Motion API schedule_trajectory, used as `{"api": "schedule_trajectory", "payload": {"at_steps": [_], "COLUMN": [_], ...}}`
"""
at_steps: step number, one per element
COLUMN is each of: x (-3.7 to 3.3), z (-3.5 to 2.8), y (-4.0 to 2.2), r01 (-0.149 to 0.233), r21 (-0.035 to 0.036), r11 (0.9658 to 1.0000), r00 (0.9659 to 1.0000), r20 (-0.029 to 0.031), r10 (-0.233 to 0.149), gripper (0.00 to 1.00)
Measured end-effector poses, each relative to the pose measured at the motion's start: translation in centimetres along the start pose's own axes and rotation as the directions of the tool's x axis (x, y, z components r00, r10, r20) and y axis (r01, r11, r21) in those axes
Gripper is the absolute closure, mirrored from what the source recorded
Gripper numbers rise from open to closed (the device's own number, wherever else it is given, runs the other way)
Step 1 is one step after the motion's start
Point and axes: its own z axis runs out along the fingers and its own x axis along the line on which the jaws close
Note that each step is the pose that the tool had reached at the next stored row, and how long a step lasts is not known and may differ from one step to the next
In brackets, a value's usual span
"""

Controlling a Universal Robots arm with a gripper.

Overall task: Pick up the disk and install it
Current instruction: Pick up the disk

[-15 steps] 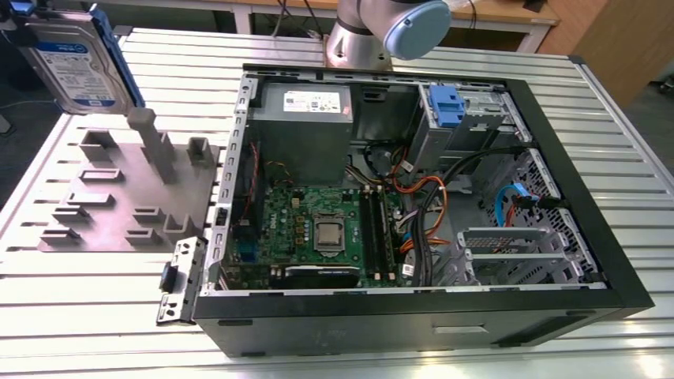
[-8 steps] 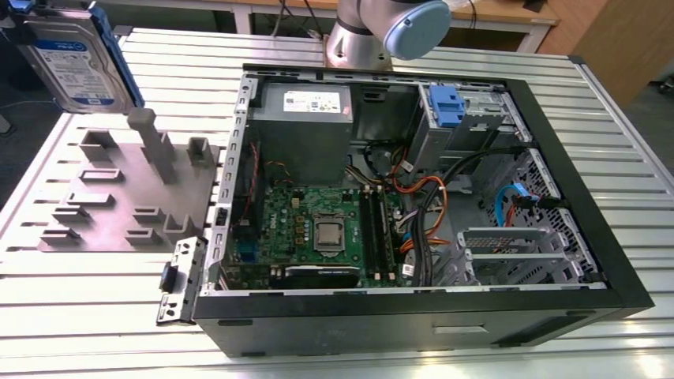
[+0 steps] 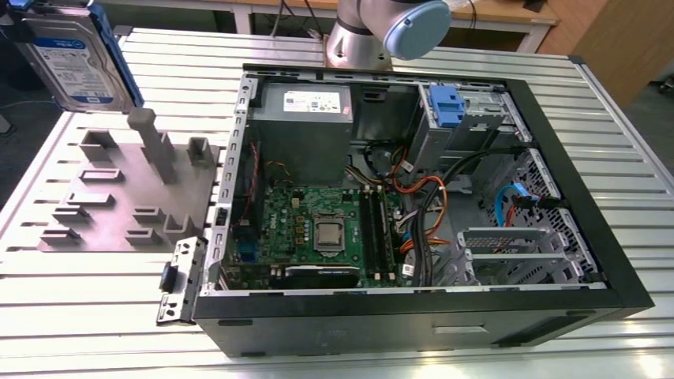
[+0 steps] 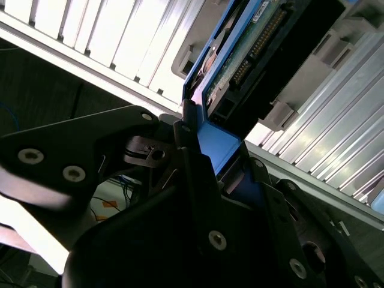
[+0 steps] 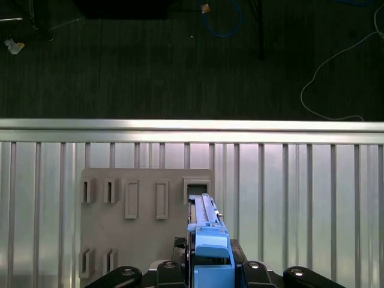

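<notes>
The disk (image 3: 79,59), silver with a white-and-blue label and a blue frame, hangs upright in the air at the exterior view's upper left. It is above the far end of the grey slotted tray (image 3: 116,197). In the first wrist view the disk (image 5: 206,228) is seen edge-on over the tray (image 5: 144,240), with my gripper (image 5: 210,267) shut on its blue frame. In the second wrist view the black fingers (image 4: 192,162) clamp the blue edge of the disk (image 4: 240,54).
An open computer case (image 3: 600,276) lies on the slatted metal table (image 3: 95,316) at the exterior view's right, with the motherboard, cables and a blue drive-bay bracket (image 3: 447,106) exposed. The arm's base (image 3: 368,31) stands behind the case. Upright posts (image 3: 153,146) rise from the tray.
</notes>
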Motion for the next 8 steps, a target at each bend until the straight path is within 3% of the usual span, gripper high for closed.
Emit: {"api": "schedule_trajectory", "payload": {"at_steps": [8], "x": [-0.01], "z": [-0.30], "y": [0.00], "r01": [0.000], "r21": [0.0000], "r11": [1.0000], "r00": [1.0000], "r20": [0.0000], "r10": [0.000], "gripper": [0.64]}}
